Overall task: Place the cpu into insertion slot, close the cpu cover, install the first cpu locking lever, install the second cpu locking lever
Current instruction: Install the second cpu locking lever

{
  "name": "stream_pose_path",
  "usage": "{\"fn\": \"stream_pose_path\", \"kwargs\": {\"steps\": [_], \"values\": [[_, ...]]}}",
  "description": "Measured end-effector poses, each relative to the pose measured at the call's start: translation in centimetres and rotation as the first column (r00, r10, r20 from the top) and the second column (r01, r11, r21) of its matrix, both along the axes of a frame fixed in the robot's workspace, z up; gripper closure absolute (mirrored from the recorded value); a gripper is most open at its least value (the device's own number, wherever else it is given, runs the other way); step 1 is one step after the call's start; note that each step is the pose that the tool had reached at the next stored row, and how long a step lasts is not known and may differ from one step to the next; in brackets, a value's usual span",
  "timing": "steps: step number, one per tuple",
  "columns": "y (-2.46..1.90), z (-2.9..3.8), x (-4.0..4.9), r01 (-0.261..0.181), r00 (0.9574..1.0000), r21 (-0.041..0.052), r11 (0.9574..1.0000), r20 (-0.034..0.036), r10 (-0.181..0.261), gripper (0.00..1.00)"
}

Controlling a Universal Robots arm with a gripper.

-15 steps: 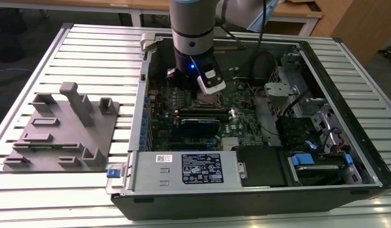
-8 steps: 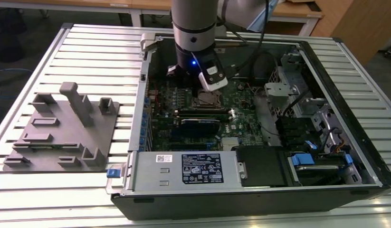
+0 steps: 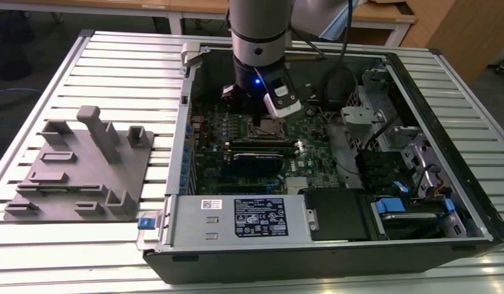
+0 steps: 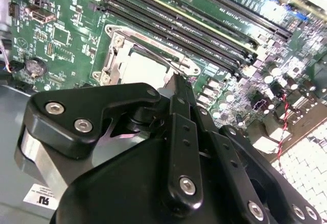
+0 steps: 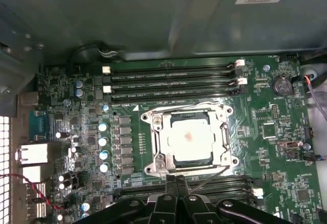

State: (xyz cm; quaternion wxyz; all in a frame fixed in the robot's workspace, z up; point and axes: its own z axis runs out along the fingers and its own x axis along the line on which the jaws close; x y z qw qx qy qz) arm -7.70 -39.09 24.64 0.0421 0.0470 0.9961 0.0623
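The cpu lies flat in the insertion slot, its silver face showing through the cut-out of the cpu cover, which is down over it. One thin wire locking lever lies along the socket's side by the memory slots. A second lever stands slanted off the opposite side, its free end by my fingertips. My gripper is shut, its tips together just beside the socket; whether they touch the lever I cannot tell. In the exterior view the gripper hangs over the socket.
Long black memory slots flank the socket on two sides. A grey labelled power-supply box and drive bays fill the case's near side. A grey fixture sits on the slatted table at the exterior view's left.
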Motion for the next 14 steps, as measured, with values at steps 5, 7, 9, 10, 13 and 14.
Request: {"fn": "stream_pose_path", "kwargs": {"steps": [5, 7, 9, 10, 13, 14], "values": [[-0.21, -0.07, 0.03, 0.000, 1.0000, -0.0143, 0.9999, 0.0001, 0.000, 0.89], [-0.21, -0.11, 0.18, 0.000, 1.0000, -0.0192, 0.9998, 0.0001, 0.000, 0.89], [-0.21, -0.16, 0.38, 0.000, 1.0000, -0.0240, 0.9997, 0.0000, 0.000, 0.89], [-0.21, -0.20, 0.48, 0.000, 1.0000, -0.0260, 0.9997, 0.0000, 0.000, 0.89], [-0.21, -0.41, 0.55, 0.000, 1.0000, -0.0291, 0.9996, -0.0002, 0.000, 0.89], [-0.21, -0.53, 0.55, 0.000, 1.0000, -0.0292, 0.9996, -0.0002, 0.000, 0.89]]}}
